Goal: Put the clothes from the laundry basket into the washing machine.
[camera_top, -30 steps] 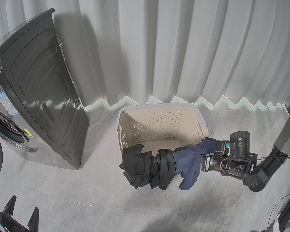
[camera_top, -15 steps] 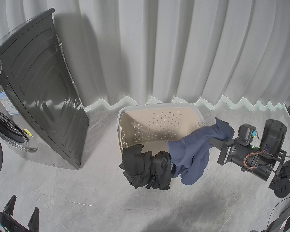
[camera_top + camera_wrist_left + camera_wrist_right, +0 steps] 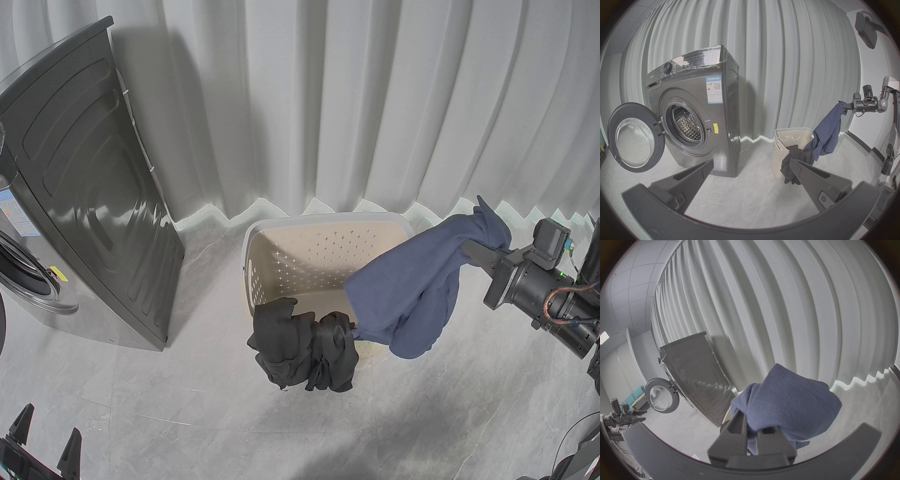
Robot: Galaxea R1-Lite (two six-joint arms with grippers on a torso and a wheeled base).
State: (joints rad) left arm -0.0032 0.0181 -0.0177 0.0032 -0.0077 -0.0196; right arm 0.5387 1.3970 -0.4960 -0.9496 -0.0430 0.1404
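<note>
Jaws of the right gripper are clamped on one end of the blue garment. In the head view it trails from them toward 8 o'clock, its low end meeting the black garment draped over the laundry basket rim. The washing machine lies well apart at 9 o'clock, nearer the left gripper, whose jaws stand spread and empty.

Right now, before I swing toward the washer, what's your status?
Right pincer shut on blue garment, raised, tail hanging at basket rim. Left pincer open, low, empty. Black garment draped over basket's front rim. Washing machine door open.
</note>
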